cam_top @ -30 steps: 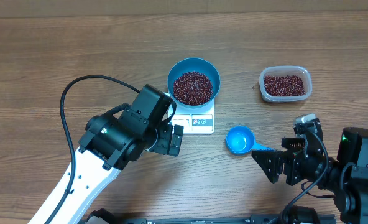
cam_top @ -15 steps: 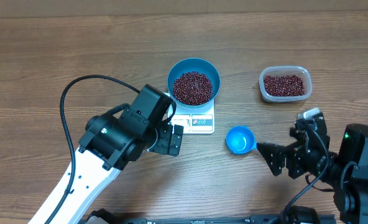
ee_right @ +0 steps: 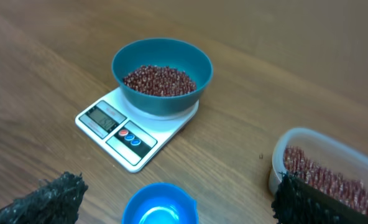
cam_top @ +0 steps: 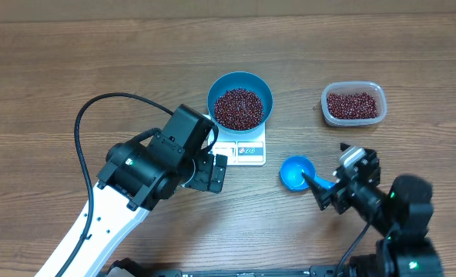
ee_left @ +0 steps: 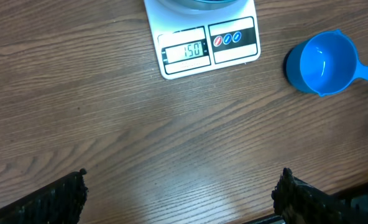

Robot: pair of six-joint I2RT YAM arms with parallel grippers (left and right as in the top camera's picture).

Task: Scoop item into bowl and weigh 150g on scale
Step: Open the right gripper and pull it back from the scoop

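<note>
The blue bowl [cam_top: 239, 81] stands on the white scale [cam_top: 250, 151], filled with dark red beans [cam_top: 238, 108]. In the left wrist view the scale [ee_left: 234, 45] displays 150. My left gripper [cam_top: 211, 173] hovers open just left of the scale's front edge, nothing between its fingers [ee_left: 64, 200]. The empty blue scoop [cam_top: 296, 172] lies right of the scale. My right gripper [cam_top: 326, 177] is open over the scoop's handle. In the right wrist view the scoop [ee_right: 161, 208] sits low between the spread fingers [ee_right: 50, 200], with the bowl [ee_right: 162, 99] and scale [ee_right: 119, 127] beyond.
A clear plastic tub [cam_top: 353, 103] holding more beans sits at the back right, close to my right finger in the right wrist view [ee_right: 321, 168]. The left arm's black cable [cam_top: 85, 123] loops over the table on the left.
My right arm has swung forward and left, bringing its open gripper over the scoop's handle. The left arm, bowl, scale and scoop have stayed put.
</note>
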